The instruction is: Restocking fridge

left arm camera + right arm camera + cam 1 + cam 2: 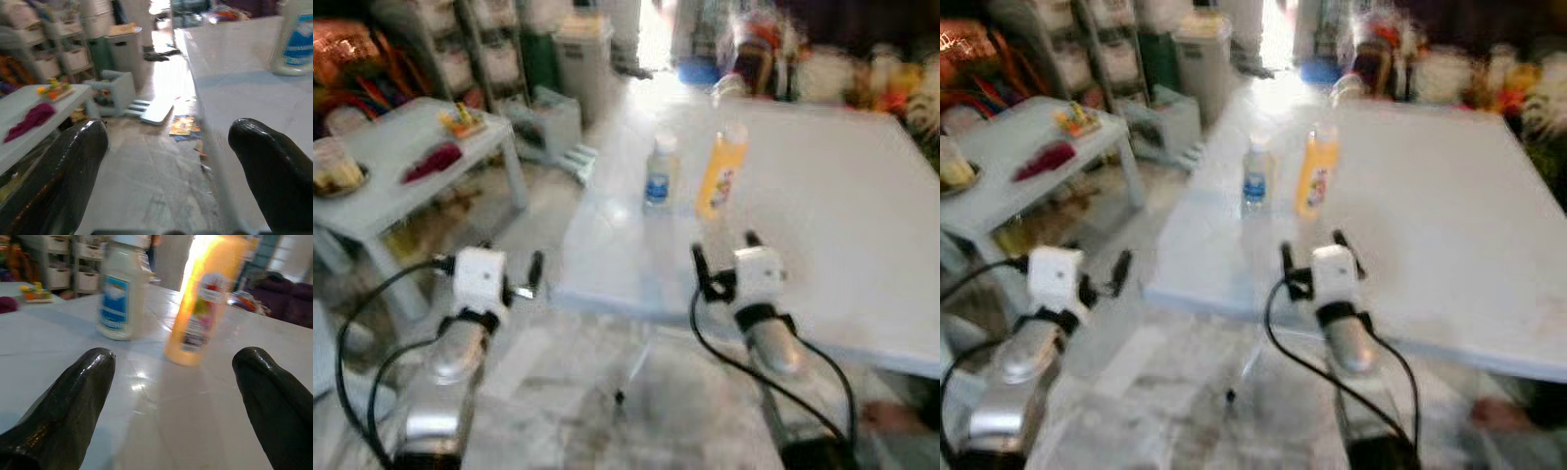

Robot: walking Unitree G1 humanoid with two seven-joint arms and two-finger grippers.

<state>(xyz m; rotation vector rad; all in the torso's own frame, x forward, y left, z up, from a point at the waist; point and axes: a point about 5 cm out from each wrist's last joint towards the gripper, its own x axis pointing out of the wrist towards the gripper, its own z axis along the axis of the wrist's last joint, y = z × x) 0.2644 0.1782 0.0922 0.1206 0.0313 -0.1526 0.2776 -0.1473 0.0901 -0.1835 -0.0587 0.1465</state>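
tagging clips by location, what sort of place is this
Most likely a lived-in, cluttered home room. A large white table holds an orange juice bottle and a small white bottle, a low side table stands nearby, and storage drawers line the back.

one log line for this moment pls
phase: approach | right gripper: open, over table edge, facing orange bottle | left gripper: open, beside table | white bottle: upright, left of orange
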